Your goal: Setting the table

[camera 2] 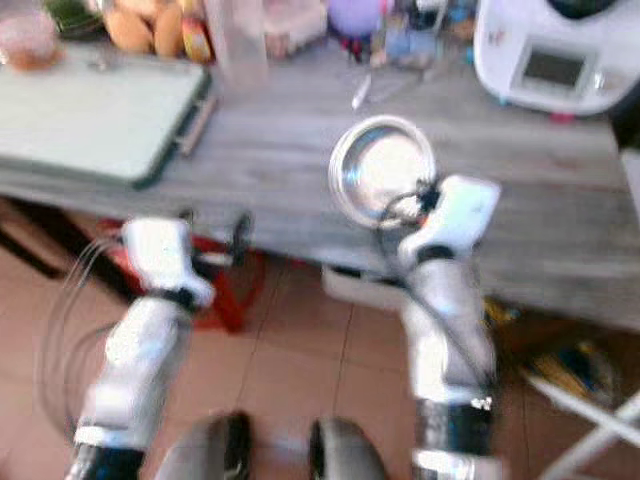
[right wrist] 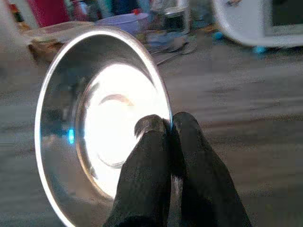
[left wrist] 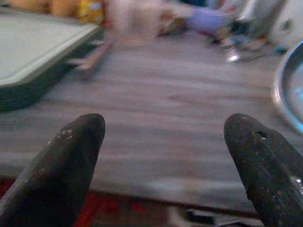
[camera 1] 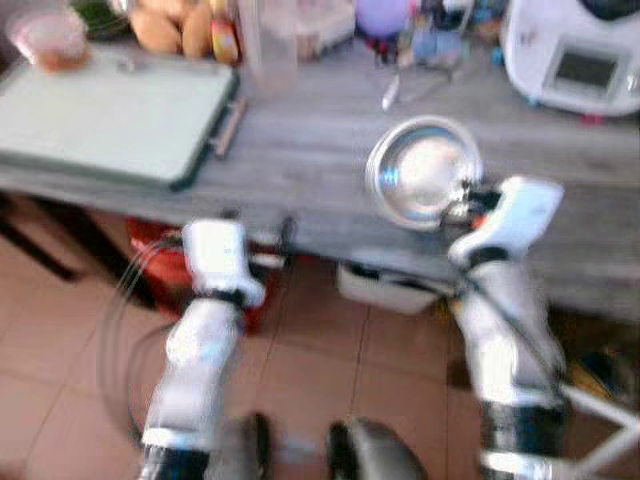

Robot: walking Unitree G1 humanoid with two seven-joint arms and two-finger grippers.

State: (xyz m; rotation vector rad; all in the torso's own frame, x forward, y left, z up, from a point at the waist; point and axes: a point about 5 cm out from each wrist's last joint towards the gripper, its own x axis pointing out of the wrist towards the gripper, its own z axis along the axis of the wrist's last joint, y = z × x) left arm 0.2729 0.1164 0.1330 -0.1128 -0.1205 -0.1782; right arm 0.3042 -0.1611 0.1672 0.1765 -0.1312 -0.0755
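tray [camera 1: 110,120] is lying flat at the far left end of the worktop [camera 1: 300,160], its handle turned toward the middle, so it is taking up that end and leaving the bare wood beside it free for a place setting. left gripper [left wrist: 163,165] is hanging just off the front edge of the worktop with its fingers [left wrist: 71,161] spread wide and nothing between them; judging by its level with the surface, it is waiting as the spare hand, ready to receive or steady something. plate [camera 1: 424,170], a shiny steel one, is sitting over the middle of the worktop nearer the front edge, tipped up on its rim rather than lying flat. right gripper [right wrist: 170,127] is pinching that near rim, one finger inside the dish and one outside, pressed close together, which is probably why the plate is tilting: it is being carried by the edge, not resting. white kitchen machine [camera 1: 575,50] is standing at the far right corner, and clutter along the back edge is too blurred to name.
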